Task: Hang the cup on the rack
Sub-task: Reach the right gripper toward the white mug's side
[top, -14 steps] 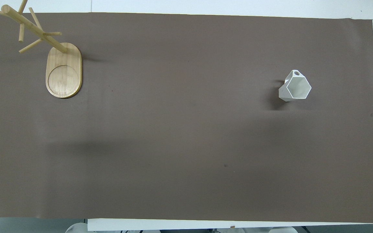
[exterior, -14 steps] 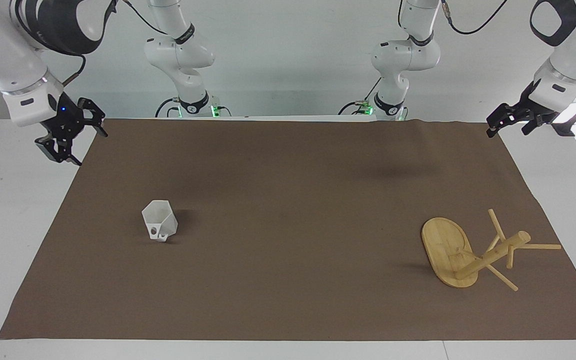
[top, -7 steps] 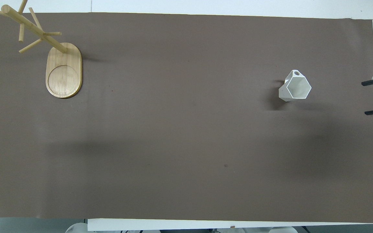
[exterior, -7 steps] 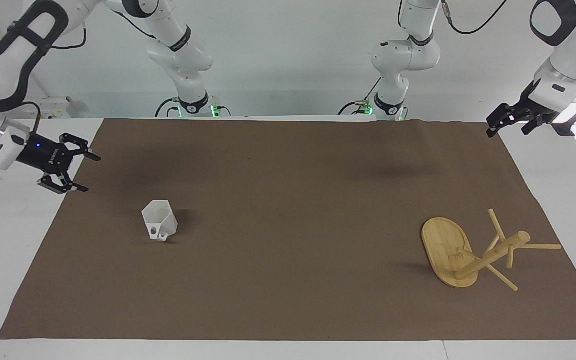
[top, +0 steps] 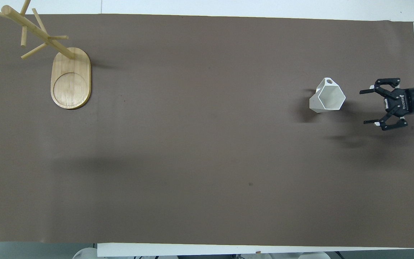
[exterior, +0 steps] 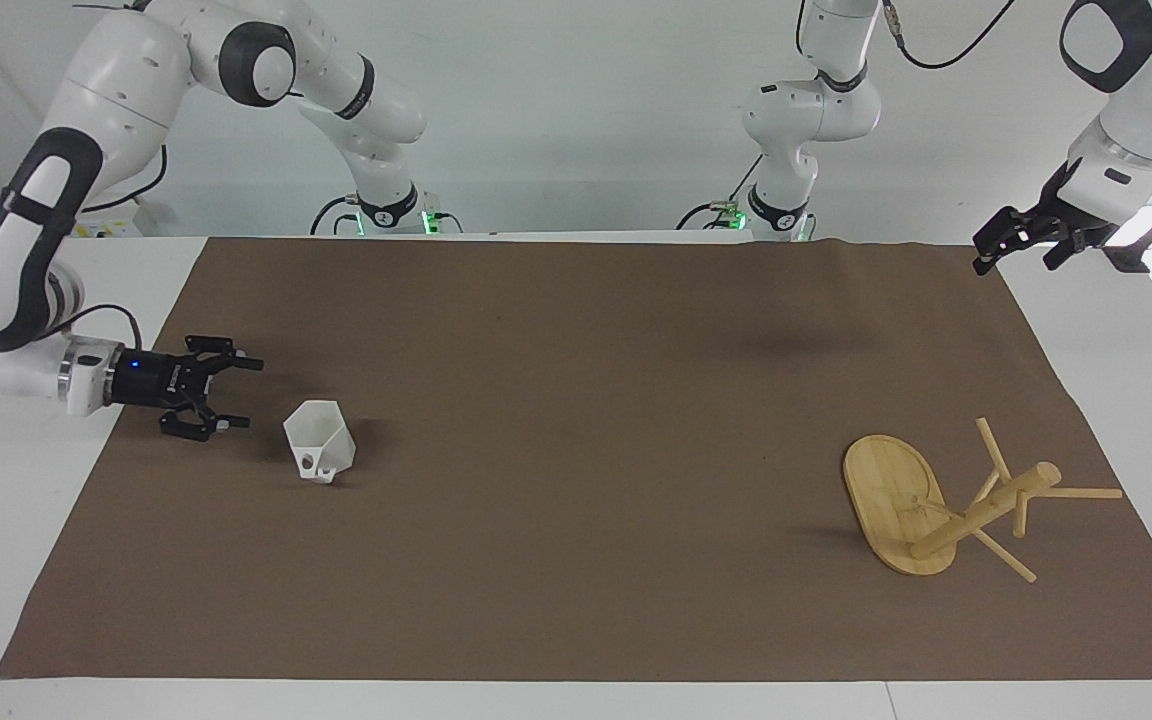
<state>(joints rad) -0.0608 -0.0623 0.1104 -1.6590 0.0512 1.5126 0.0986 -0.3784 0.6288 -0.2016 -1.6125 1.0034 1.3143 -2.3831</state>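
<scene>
The white hexagonal cup [exterior: 319, 445] stands upright on the brown mat, mouth up, its holed handle on the side away from the robots; it also shows in the overhead view [top: 327, 96]. My right gripper [exterior: 244, 395] is open, lying level and low over the mat beside the cup, toward the right arm's end, pointing at it with a gap between; it also shows in the overhead view [top: 364, 108]. The bamboo rack [exterior: 896, 500] stands upright at the left arm's end, also seen in the overhead view [top: 70, 77]. My left gripper [exterior: 1014, 262] waits open above that end's mat corner.
The brown mat [exterior: 586, 400] covers most of the white table. Nothing else lies on it between the cup and the rack.
My right gripper has come down from the mat's edge and swung in toward the cup, now level beside it. The left arm, cup and rack have not moved.
</scene>
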